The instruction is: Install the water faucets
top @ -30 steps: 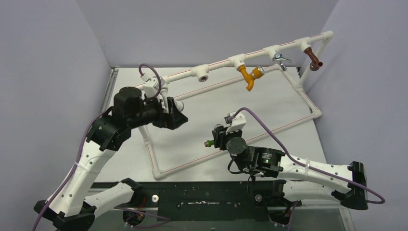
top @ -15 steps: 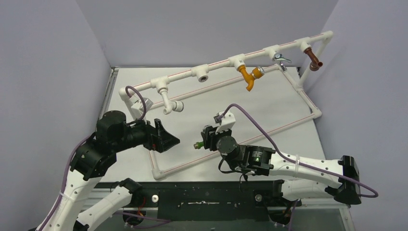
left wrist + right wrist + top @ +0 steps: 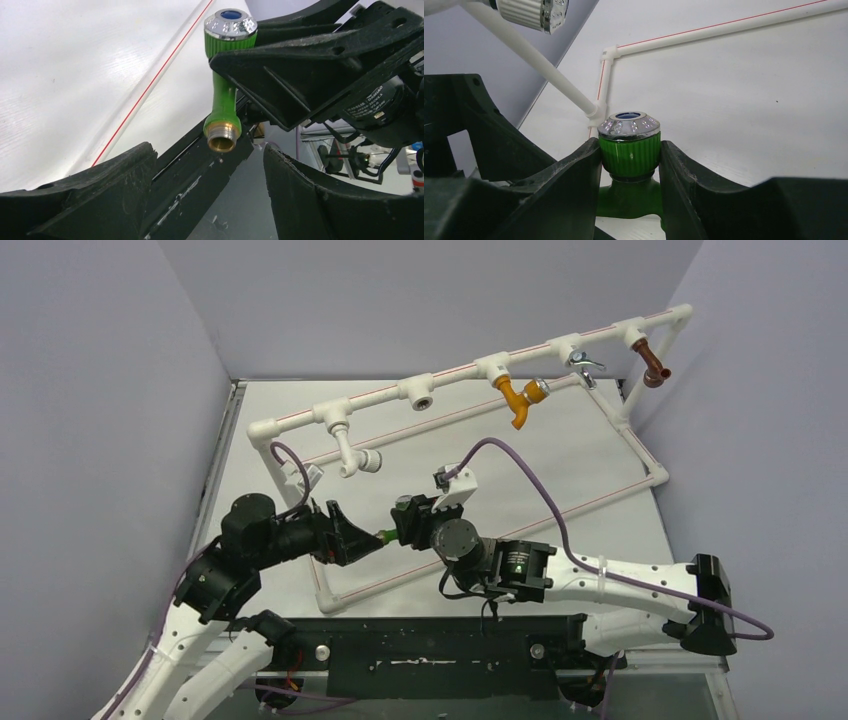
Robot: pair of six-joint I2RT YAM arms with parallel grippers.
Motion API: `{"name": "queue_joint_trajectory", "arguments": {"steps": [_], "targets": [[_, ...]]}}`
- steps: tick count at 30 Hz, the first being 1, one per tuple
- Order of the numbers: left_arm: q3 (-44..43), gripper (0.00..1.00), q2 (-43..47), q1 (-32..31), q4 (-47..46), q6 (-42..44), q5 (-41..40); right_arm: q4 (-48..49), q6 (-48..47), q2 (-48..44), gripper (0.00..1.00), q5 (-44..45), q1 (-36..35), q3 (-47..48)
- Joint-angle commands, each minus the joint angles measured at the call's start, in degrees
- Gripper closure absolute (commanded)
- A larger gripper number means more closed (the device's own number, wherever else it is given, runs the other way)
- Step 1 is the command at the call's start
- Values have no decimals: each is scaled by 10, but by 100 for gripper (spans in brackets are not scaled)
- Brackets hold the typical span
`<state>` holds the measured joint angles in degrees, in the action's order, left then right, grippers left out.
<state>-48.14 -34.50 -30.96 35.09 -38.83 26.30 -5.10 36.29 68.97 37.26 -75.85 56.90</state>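
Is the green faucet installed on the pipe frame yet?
Not installed. The right gripper clamps the green faucet by its ribbed knob, clear of the pipe frame; its brass thread is bare.

Soft, even overhead light; faint shadows on the matte white tabletop [image 3: 600, 455], nearly washed out in the left wrist view. The bright green plastic faucet [image 3: 222, 95] shows sharp, its chrome cap [image 3: 230, 24] glinting.

Bare white tabletop [image 3: 560, 450] inside the white red-striped pipe frame [image 3: 600, 497]: passable. Centre-left blocked: black left gripper [image 3: 365, 538] and black right gripper [image 3: 400, 530] meet nose to nose by the frame's left rail, bright green plastic faucet [image 3: 384, 535] between. White bent faucet [image 3: 355, 455] hangs just behind.
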Motion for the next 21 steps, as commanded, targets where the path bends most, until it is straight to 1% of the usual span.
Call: {"name": "queue_joint_trajectory", "arguments": {"steps": [1,7,10,14,18,21], "targets": [[23,25,5,1,-128,-46,20,47,38,11,100,23,-4,38],[50,31,-7,1,-183,-77,30,47,41,33,100,30,-5,63],[53,32,-13,1,-188,-78,34,47,38,43,100,27,-5,74],[52,40,-16,2,-187,-77,36,47,37,53,100,25,-5,79],[53,44,-22,1,-184,-75,38,47,31,63,100,19,-5,87],[53,51,-24,1,-185,-74,40,62,32,67,100,18,-4,89]]}}
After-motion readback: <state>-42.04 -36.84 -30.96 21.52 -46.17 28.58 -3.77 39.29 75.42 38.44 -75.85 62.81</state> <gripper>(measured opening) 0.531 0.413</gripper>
